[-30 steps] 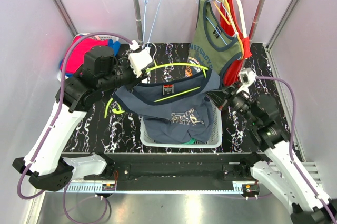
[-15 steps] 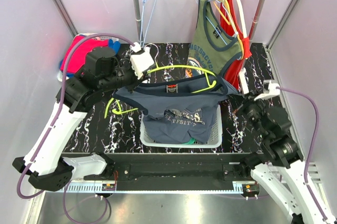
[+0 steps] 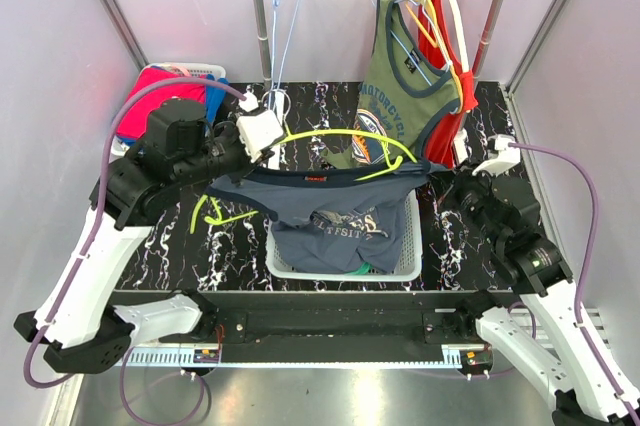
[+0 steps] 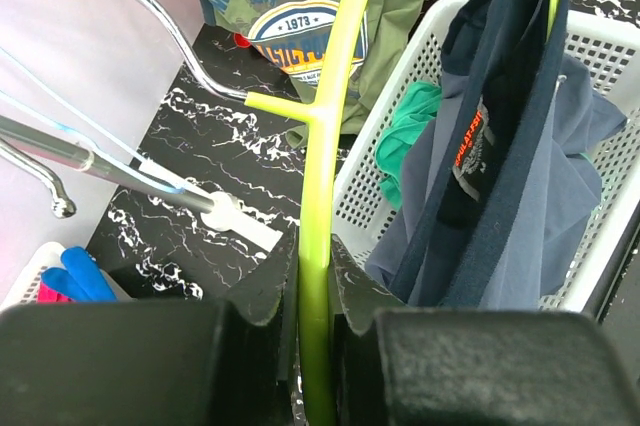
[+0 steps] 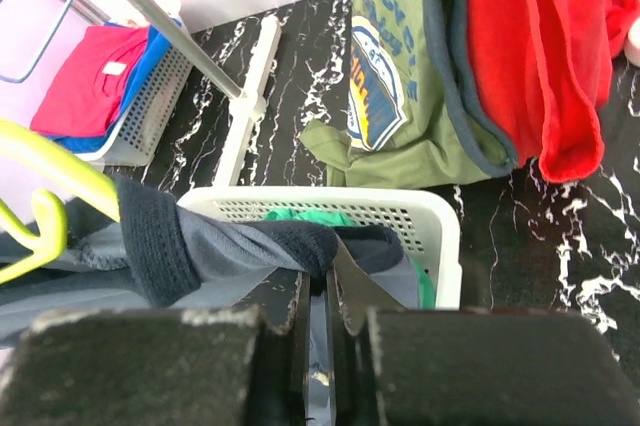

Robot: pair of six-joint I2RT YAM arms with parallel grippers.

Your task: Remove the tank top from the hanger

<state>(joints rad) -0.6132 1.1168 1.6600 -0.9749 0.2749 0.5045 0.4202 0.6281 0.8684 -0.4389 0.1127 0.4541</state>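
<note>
Black marbled tabletop (image 3: 180,246), pale booth walls. White basket (image 3: 345,273) below both claws. Navy tank top (image 3: 340,214), dark trim, pale chest print, stretched between claws, draped over hanger arm, body sagging into basket. Neon-yellow hanger (image 3: 335,132) clenched in left claw (image 4: 315,286). Right claw (image 5: 322,296) pinches tank top fabric.

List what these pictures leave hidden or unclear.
- Top view: the tank top covers most of the basket, hiding its contents.
- Left wrist view: the hanger runs off the top edge; its far end is unseen.
- Right wrist view: the right gripper hides part of the fabric.
</note>
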